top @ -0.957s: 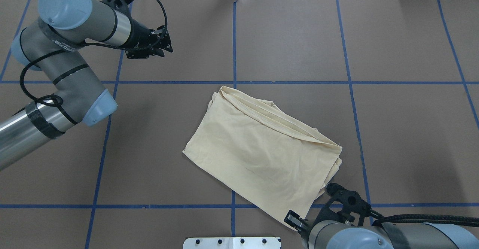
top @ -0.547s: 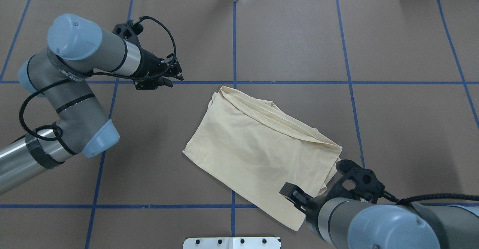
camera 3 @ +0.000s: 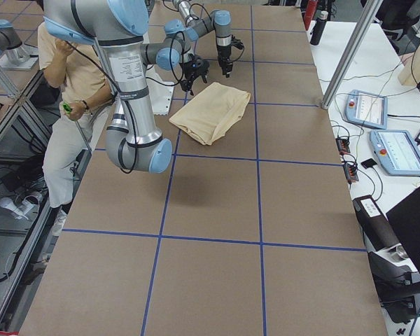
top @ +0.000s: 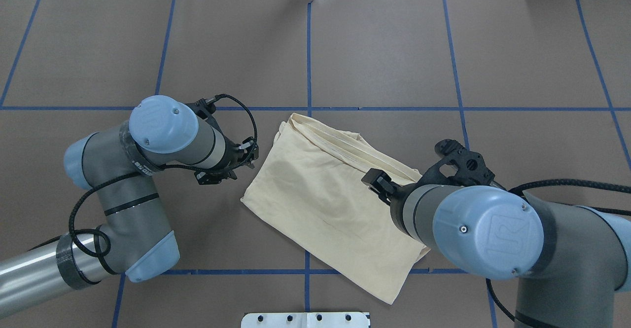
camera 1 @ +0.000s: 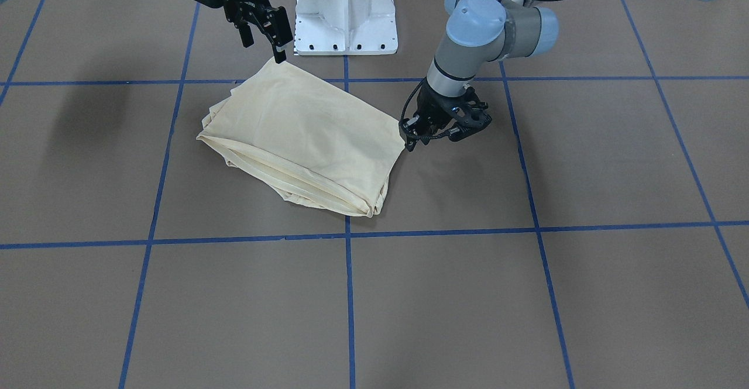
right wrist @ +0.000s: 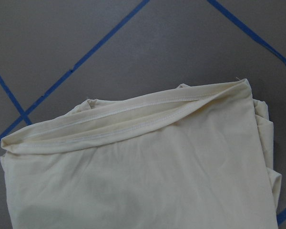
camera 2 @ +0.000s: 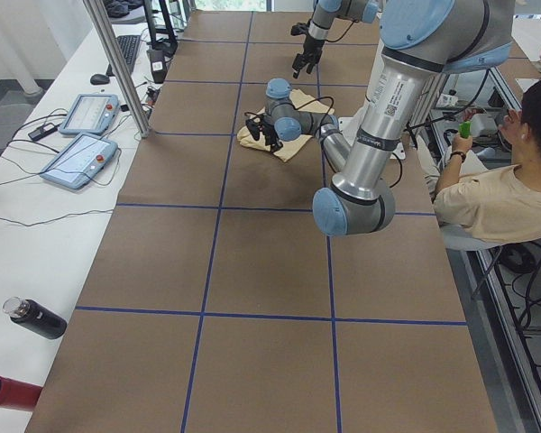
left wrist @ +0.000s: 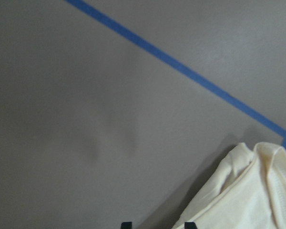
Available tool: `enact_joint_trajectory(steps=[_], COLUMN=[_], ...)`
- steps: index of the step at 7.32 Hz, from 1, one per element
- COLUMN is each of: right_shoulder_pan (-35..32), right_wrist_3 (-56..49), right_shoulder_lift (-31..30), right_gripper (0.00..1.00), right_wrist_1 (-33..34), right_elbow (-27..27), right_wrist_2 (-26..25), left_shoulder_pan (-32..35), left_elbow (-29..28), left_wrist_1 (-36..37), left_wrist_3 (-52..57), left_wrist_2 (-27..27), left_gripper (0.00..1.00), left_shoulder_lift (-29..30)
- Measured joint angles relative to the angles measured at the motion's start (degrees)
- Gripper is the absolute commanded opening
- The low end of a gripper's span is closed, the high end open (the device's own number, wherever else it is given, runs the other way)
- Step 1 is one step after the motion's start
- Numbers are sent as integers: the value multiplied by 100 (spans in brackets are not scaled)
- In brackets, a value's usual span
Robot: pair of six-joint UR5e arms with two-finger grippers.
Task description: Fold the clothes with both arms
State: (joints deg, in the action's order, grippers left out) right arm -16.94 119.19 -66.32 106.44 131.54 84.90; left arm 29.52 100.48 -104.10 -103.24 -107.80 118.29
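The shirt (top: 325, 195) lies mid-table (top: 517, 61), folded into a skewed rectangle. The left gripper (camera 1: 408, 136) sits low just beside the shirt's left corner, fingers spread and empty. The right gripper (camera 1: 263, 50) hovers over its right end, likewise spread. It looks like the reach before another fold; next, each gripper must pinch every layer.

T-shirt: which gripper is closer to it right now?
Left. The left gripper sits low at the table beside a corner of the folded T-shirt, nearly touching it. The right gripper hangs raised above the shirt, clearly off the fabric.
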Motion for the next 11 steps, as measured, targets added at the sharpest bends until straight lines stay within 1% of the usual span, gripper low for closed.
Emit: enact_joint_trajectory(steps=[1,2,3,4,5,6,8,9,10,11], right_shoulder_pan=[-197,-516,-930,-1260,-1405,-1458,-1493,-1500,-1506,-1513], right_wrist_3=[-196,-375,-575,-810,-964,-1030,-1094,-1139,-1162,-1168], right_shoulder_lift=[10,12,14,12,12,14,16,16,15,15], right_gripper=[100,100,100,100,100,100,100,100,100,100], right_wrist_1=[-345,-863,-1274,-1516,-1623,-1666,-1686,-1686,-1684,-1684], right_elbow=[-254,-597,-895,-1153,-1353,-1452,-1521,-1554,-1575,-1583], right_wrist_2=[42,240,626,983,1147,1209,1234,1233,1232,1231], left_shoulder_pan=[-132,-253,-356,-437,-479,-500,-514,-516,-520,-522], left_elbow=[5,-4,-23,-46,-77,-115,-147,-159,-172,-181], left_wrist_1=[67,88,89,87,78,68,66,66,66,66], left_wrist_3=[-160,-267,-341,-378,-387,-386,-384,-380,-373,-374], left_wrist_2=[18,46,83,100,107,111,118,123,155,200], left_gripper=[55,55,55,55,55,55,52,46,38,9], left_shoulder_lift=[-9,-15,-15,-6,-2,-2,-4,-6,-7,-7])
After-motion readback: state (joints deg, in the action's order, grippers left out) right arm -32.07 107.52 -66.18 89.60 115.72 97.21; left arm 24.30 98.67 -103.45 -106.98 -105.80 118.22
